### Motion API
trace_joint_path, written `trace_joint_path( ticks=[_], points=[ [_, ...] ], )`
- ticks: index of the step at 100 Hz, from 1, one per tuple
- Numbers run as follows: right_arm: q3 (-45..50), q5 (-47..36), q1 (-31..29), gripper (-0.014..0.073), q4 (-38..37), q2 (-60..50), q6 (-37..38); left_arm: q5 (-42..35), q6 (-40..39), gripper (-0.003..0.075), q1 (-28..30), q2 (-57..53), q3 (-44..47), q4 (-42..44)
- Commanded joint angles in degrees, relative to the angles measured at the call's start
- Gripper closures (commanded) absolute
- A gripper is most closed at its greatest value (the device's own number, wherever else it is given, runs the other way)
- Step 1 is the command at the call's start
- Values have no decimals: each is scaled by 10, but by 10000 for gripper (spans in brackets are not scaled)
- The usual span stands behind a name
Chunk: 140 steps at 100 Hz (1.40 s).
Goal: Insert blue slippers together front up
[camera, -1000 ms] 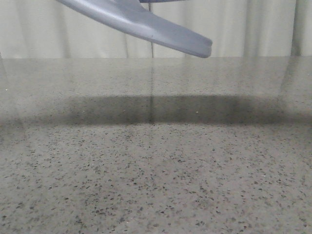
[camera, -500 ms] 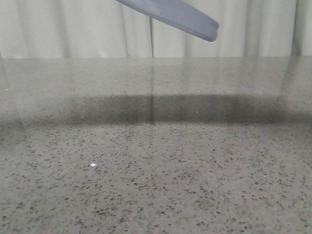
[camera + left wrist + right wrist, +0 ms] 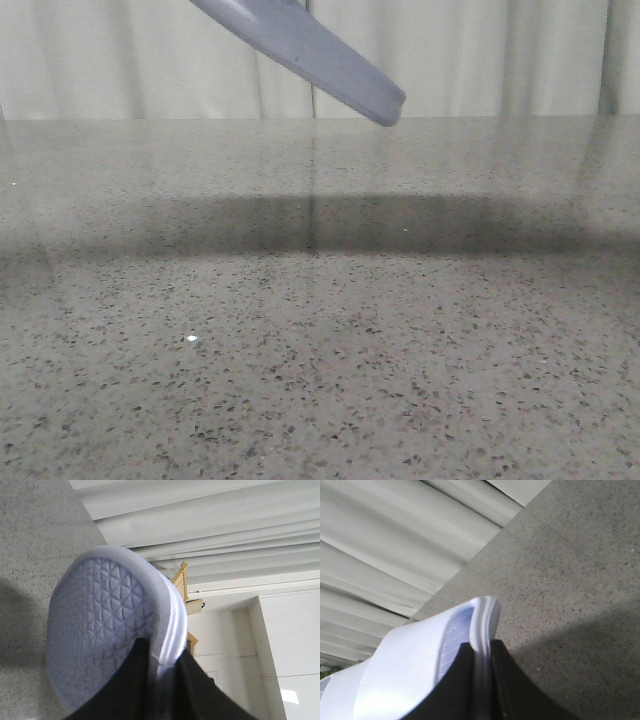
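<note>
In the front view one pale blue slipper (image 3: 310,45) hangs in the air above the far part of the table, slanting down to the right; which arm holds it is out of frame. In the left wrist view my left gripper (image 3: 162,655) is shut on the rim of a slipper (image 3: 100,625) whose triangle-patterned sole faces the camera. In the right wrist view my right gripper (image 3: 480,650) is shut on the rim of the other slipper (image 3: 410,670), with its wide strap and ribbed footbed showing. Neither gripper shows in the front view.
The speckled grey stone table (image 3: 320,350) fills the front view, with a dark shadow band across its middle and a small white speck (image 3: 191,339). A white curtain (image 3: 480,50) hangs behind it. A wooden piece of furniture (image 3: 182,582) shows beyond the left slipper.
In the front view the slipper has tilted more steeply. Its tip rose, then came back down and to the left. A white speck has appeared on the table.
</note>
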Motion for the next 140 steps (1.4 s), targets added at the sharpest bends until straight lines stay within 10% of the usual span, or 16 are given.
trace_joint_path(
  ticks=[1,45,86,140],
  points=[
    [-23,-40,28,701,5,3,-5,122,-9,704,-26,-7,-18,-39],
    [-23,-24,28,667,-91,5,-8,78,5,704,-26,-7,-18,-38],
    [-23,4,17,36,-125,1,-8,12,5,704,-26,-7,-17,-26],
    [-23,5,-69,27,-226,-143,-8,-42,5,704,-26,-7,66,-27]
  ],
)
